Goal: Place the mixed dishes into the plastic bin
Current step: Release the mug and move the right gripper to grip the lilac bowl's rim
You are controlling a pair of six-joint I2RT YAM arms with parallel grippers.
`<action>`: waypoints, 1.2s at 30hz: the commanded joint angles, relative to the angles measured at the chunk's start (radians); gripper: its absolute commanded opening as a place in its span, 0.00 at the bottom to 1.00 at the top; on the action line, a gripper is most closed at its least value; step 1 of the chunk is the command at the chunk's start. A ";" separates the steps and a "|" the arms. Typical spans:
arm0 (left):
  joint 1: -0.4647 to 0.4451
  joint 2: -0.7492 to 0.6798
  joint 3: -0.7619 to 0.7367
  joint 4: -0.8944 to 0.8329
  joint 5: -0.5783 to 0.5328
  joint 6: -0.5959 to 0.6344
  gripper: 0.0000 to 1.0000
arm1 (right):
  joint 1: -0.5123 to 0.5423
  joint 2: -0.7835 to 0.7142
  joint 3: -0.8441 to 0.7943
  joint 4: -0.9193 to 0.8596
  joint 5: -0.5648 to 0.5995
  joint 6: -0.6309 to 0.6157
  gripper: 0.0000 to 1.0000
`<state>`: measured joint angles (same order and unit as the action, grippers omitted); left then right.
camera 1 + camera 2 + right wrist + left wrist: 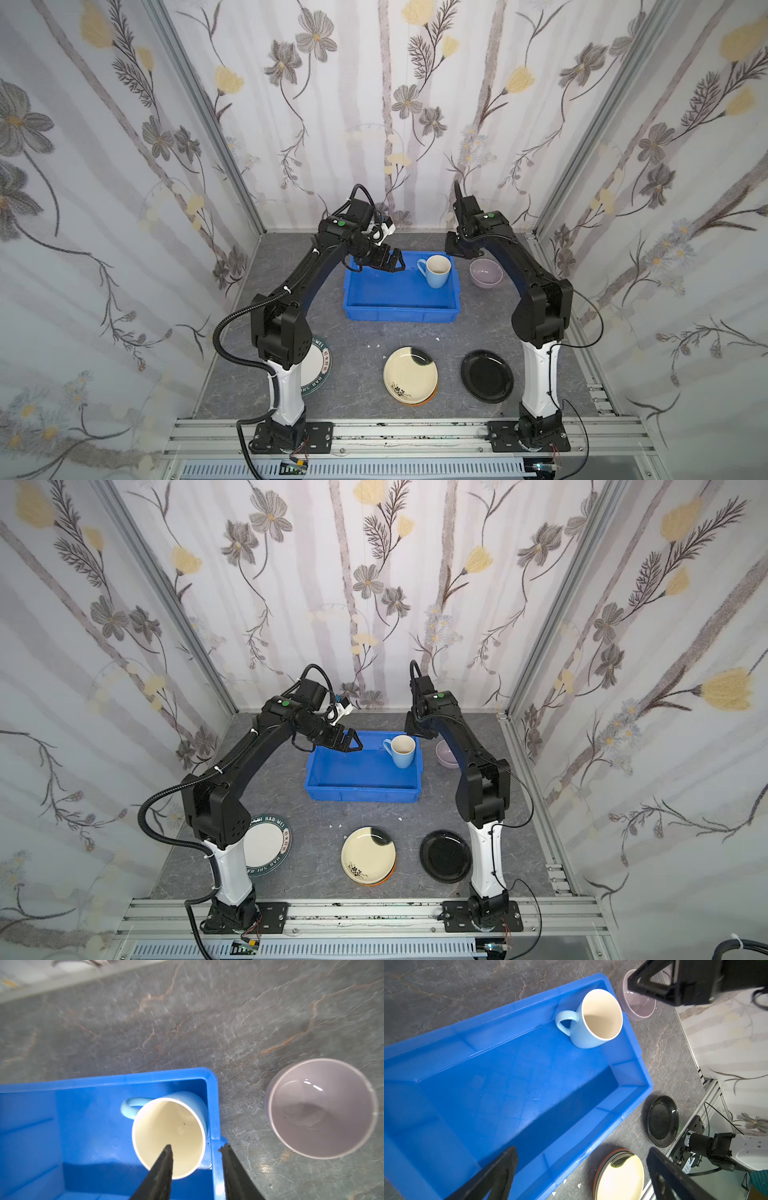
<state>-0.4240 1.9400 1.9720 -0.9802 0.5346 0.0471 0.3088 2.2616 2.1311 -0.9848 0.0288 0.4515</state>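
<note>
The plastic bin (399,313) (361,793) is a bright blue tub in the middle of the table. A light blue mug (436,272) (168,1136) stands upright in its far right corner. My right gripper (196,1147) hangs just above the mug, open, one finger over the mug's mouth and one outside the bin's wall, holding nothing. The lilac bowl (485,272) (320,1109) rests on the table right of the bin. My left gripper (395,262) (582,1150) hovers wide open and empty over the bin's far left part.
Near the front, a cream plate (409,374) (620,1178) lies on an orange plate (428,401). A glossy black plate (487,376) lies to its right. A white plate with a lettered rim (266,845) lies by the left arm's base. Papered walls enclose the table.
</note>
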 commanded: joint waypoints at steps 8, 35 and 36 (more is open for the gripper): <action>-0.093 0.081 0.161 -0.001 -0.003 -0.045 1.00 | -0.129 -0.151 -0.190 0.047 0.103 -0.025 0.46; -0.285 0.289 0.478 -0.082 -0.091 -0.110 1.00 | -0.353 -0.077 -0.571 0.411 -0.088 -0.007 0.54; -0.285 0.287 0.478 -0.086 -0.093 -0.110 1.00 | -0.354 -0.068 -0.567 0.408 -0.090 -0.008 0.53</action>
<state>-0.7094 2.2318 2.4432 -1.0454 0.4595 -0.0570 -0.0444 2.1746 1.5467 -0.6197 -0.0357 0.4515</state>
